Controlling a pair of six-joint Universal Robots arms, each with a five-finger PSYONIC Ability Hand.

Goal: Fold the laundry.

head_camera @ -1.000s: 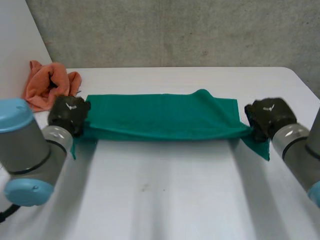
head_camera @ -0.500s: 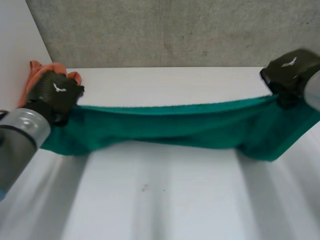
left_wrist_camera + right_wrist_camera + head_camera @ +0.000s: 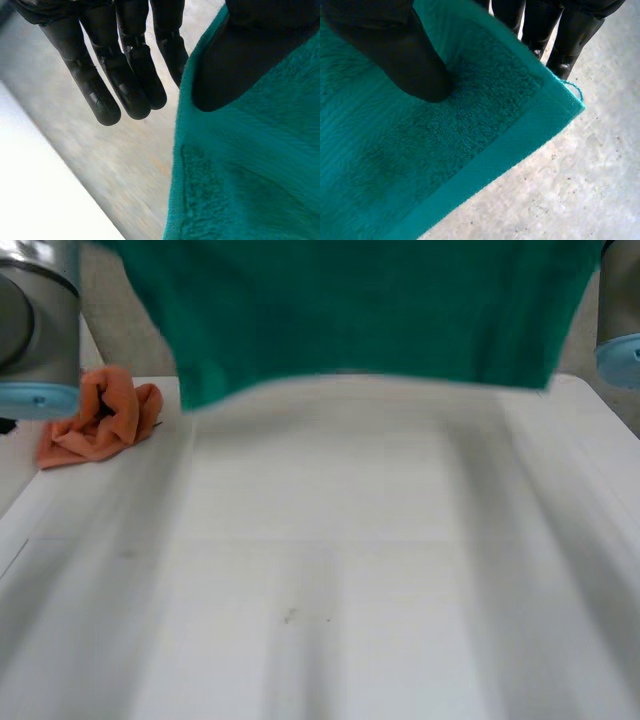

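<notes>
Raised off the white table (image 3: 350, 540) since a second ago, the green towel (image 3: 370, 310) hangs between the hands; left hand (image 3: 235, 60) pinches its edge under the thumb, right hand (image 3: 395, 50) pinches a corner likewise.

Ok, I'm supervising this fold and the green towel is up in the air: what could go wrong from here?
The right hand pinches the green towel near its corner and the left hand at its edge, so either could slip. Lowered carelessly, the hanging towel might catch the orange cloth on the table.
</notes>
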